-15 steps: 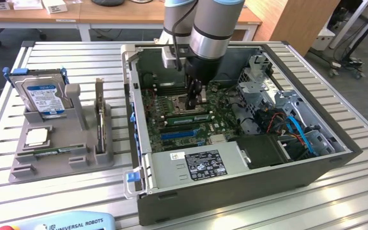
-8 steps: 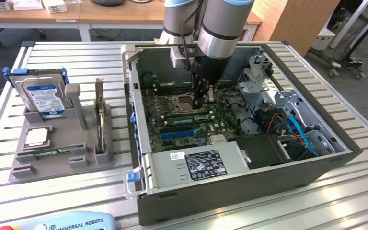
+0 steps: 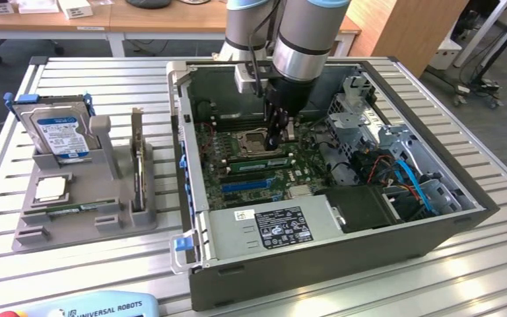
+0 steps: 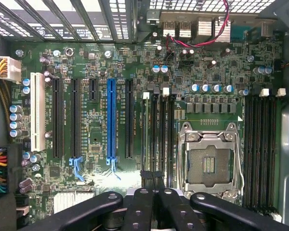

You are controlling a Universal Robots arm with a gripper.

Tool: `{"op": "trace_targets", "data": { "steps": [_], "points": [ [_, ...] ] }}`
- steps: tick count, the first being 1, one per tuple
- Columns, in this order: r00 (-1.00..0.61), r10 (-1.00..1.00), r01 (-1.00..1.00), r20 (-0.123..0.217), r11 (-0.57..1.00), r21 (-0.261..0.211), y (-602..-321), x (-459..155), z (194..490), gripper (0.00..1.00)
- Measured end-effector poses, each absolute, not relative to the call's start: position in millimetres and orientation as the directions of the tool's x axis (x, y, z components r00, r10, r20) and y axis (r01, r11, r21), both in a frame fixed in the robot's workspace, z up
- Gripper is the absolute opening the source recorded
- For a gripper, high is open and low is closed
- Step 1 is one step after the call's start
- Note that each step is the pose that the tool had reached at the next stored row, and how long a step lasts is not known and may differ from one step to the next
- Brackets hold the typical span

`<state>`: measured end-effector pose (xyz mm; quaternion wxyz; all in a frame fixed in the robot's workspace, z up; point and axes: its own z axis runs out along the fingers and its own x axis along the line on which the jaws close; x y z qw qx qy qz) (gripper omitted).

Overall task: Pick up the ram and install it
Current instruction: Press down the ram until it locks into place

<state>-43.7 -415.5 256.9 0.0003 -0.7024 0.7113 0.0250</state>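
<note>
On the left of the slatted table stands a grey holder. It carries a blue-labelled hard drive upright at its far end, a square processor chip lying flat nearer, and an expansion card standing on edge along its right side. Just right of the holder lies the open computer case, with the silver power supply at its near end and the green motherboard behind that. The ram is on the motherboard, standing on edge in a memory slot just on the near side of the empty processor socket; the wrist view shows the ram running along the slot beside the socket. The arm comes down from the far side into the case, and the gripper hangs over the right end of that row of slots. The gripper is clenched, its dark fingertips pressed together, and I cannot tell whether they touch the ram. Further right, blue cables run through the drive bay.
</note>
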Motion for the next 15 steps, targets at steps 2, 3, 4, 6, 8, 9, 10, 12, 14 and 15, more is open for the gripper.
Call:
{"op": "trace_targets", "data": {
  "steps": [2, 3, 4, 6, 8, 9, 10, 12, 14, 15],
  "points": [
    [-0.013, -0.999, -0.999, -0.036, 0.012, 0.035, -415.5, -43.7, 256.9, 0.10],
    [-0.013, -0.999, -0.999, -0.036, 0.012, 0.035, -415.5, -43.7, 256.9, 0.10],
    [-0.014, -0.999, -0.999, -0.036, 0.012, 0.035, -415.5, -43.7, 256.9, 0.10],
    [-0.018, -0.999, -0.999, -0.036, 0.017, 0.035, -415.5, -43.6, 256.8, 0.10],
    [-0.033, -0.999, -0.999, -0.036, 0.032, 0.035, -415.5, -43.6, 256.7, 0.10],
    [-0.043, -0.998, -0.999, -0.036, 0.042, 0.035, -415.5, -43.6, 256.7, 0.10],
    [-0.054, -0.998, -0.998, -0.036, 0.052, 0.035, -415.5, -43.6, 256.6, 0.10],
    [-0.081, -0.996, -0.996, -0.035, 0.080, 0.035, -415.5, -43.6, 256.6, 0.10],
    [-0.114, -0.993, -0.993, -0.036, 0.113, 0.035, -415.5, -43.6, 256.4, 0.10],
    [-0.131, -0.991, -0.991, -0.036, 0.130, 0.035, -415.5, -43.6, 256.4, 0.10]
  ]
}}
